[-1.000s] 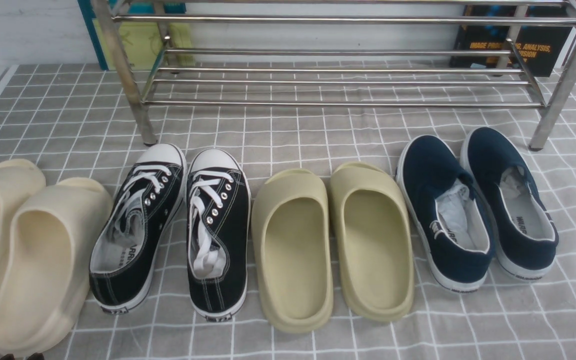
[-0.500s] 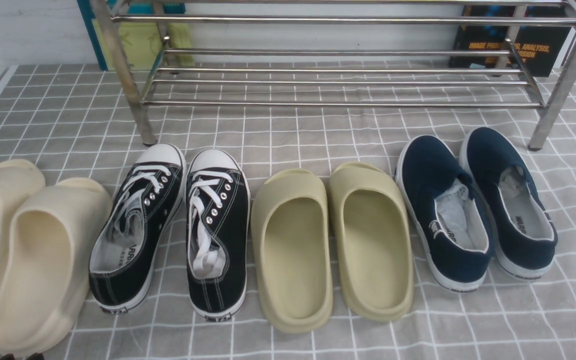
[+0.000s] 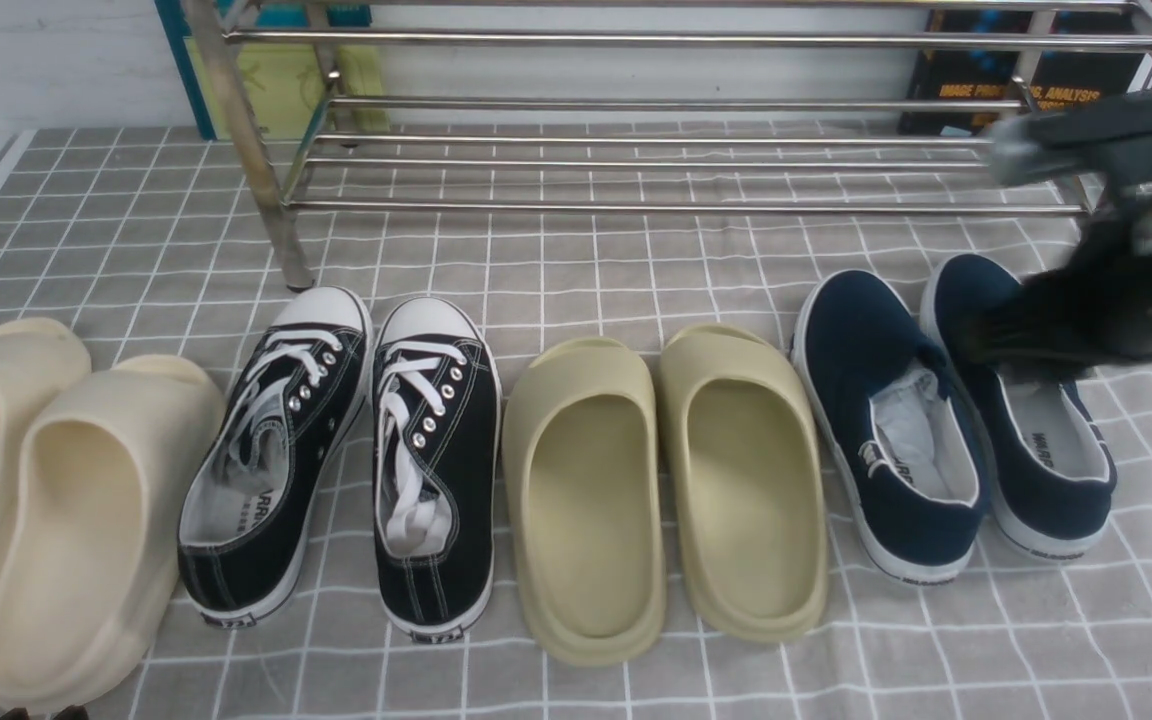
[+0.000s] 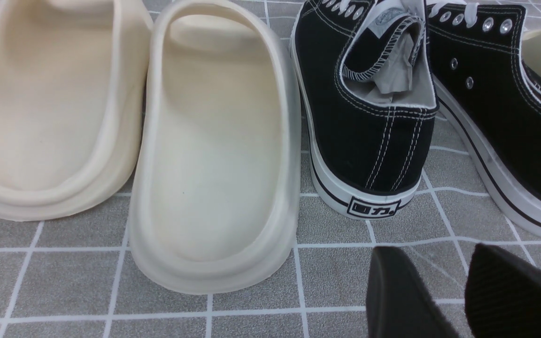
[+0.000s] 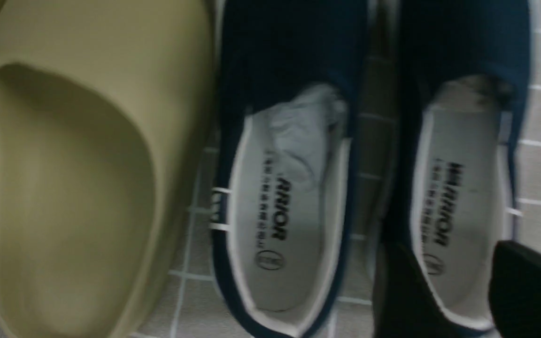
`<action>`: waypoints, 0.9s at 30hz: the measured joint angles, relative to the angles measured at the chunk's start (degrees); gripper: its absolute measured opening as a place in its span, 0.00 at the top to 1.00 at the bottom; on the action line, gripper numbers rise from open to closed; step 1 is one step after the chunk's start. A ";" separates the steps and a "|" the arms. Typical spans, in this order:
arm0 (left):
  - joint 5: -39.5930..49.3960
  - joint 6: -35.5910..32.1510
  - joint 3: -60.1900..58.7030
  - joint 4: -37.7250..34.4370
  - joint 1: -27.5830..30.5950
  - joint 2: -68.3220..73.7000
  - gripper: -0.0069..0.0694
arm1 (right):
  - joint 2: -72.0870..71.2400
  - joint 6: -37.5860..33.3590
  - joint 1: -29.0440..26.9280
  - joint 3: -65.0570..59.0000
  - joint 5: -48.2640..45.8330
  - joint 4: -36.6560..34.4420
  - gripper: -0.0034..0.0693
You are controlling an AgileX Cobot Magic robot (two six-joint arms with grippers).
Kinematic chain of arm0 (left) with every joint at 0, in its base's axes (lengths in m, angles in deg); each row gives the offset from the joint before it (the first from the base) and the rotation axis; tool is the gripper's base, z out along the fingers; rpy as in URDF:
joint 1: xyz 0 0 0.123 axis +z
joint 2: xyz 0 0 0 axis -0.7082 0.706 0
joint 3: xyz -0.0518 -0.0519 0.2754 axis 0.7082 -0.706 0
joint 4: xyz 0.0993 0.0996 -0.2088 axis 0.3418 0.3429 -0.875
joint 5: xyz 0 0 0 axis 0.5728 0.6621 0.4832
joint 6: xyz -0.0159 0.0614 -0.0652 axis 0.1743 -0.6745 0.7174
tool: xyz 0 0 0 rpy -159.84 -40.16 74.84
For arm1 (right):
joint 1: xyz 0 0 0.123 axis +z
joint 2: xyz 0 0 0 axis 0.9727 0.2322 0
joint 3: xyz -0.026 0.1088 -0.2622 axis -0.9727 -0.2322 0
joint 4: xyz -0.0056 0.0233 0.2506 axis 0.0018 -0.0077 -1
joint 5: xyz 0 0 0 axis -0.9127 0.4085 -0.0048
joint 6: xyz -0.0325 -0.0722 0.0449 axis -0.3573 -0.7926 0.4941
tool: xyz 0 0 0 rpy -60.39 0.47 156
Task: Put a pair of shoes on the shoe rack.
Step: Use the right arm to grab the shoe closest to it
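Two parted fingers (image 5: 392, 291) of the right pincer (image 5: 444, 253) pass above the outer navy shoe's (image 3: 1061, 505) heel, gripping nothing. Lower squarely and clamp the heel wall. Its mate (image 3: 911, 510) lies just beside on the desk (image 3: 576, 270), near the shoe rack (image 3: 686, 207).

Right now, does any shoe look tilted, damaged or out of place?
Nothing stands out. All four pairs sit upright in one row on the checked cloth before the shoe rack; the navy slip-ons look undamaged.
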 joint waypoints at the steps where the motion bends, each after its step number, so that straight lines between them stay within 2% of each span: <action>1: 0.00 0.00 0.00 0.00 0.00 0.00 0.60 | 5.82 -1.06 2.50 3.75 -2.33 -0.07 0.37; 6: 0.00 0.00 0.00 0.00 0.00 0.00 0.60 | 18.31 -1.91 5.68 9.00 -5.01 -0.83 0.15; 9: 0.00 0.00 0.00 0.00 0.00 0.00 0.60 | 20.09 -2.03 5.67 9.18 -4.86 -1.69 0.11; 13: 0.00 0.00 0.00 0.00 0.00 0.00 0.60 | 20.28 -2.21 5.67 9.24 -3.43 -2.35 0.13; 18: 0.00 0.00 0.00 0.00 0.00 0.00 0.60 | 21.81 -4.94 5.57 9.35 -2.36 -4.47 0.37; 23: 0.00 0.00 0.00 0.00 0.00 0.00 0.60 | 20.90 -4.81 5.57 9.35 -1.12 -3.87 0.75; 24: 0.00 0.00 0.00 0.00 0.00 0.00 0.60 | 20.79 -4.66 5.57 9.35 -1.04 -3.76 0.78; 25: 0.00 0.00 0.00 0.00 0.00 0.00 0.60 | 19.49 -3.45 5.57 9.35 -0.76 -3.20 0.88; 27: 0.00 0.00 0.00 0.00 0.00 0.00 0.60 | 18.51 -2.38 5.57 9.27 -0.84 -2.99 0.89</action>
